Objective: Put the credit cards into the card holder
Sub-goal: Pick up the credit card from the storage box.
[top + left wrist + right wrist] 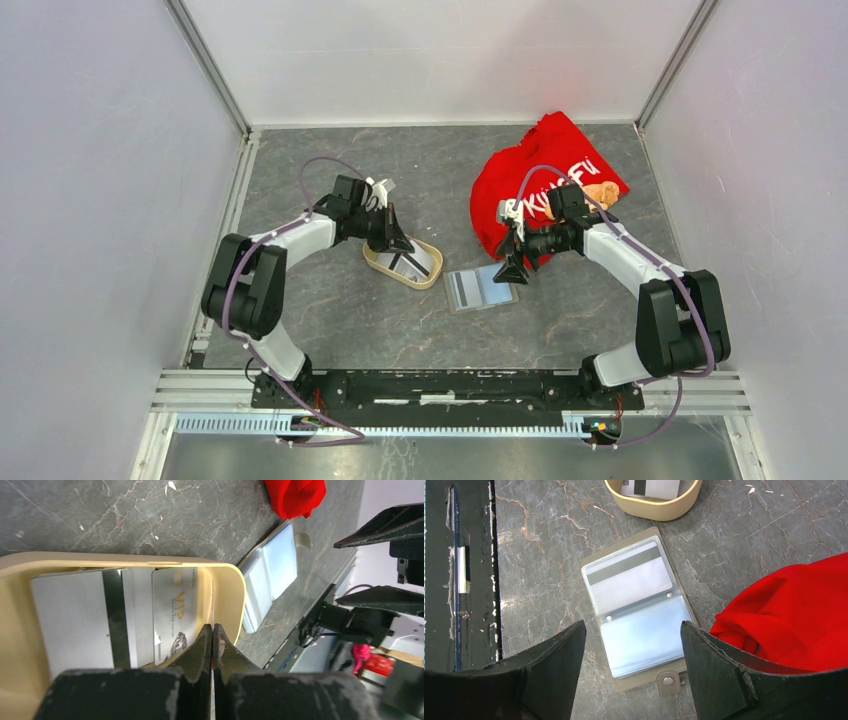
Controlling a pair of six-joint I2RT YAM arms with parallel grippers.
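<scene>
One card [629,577] is already tucked in the card holder [644,630], which is laid open just beside the tray [125,560]. More credit cards [80,625] are left in the tray, where the left fingers [200,655] are shut, seemingly on one's thin edge. The right fingers [554,665] are held wide and empty beside the tray.

On the worktop [330,320] a tray [372,263] sits left of centre, with 2 credit cards [80,625] lying flat side by side in it. Just right of the tray and nearer the arm bases lies the card holder [481,290], opened flat, a 3rd card [629,577] in 1 pocket. The shirt [560,160] lies behind it, to the right. The left gripper [400,245] reaches into the tray's right end. The right gripper [512,272] hangs over the card holder's right edge.
</scene>
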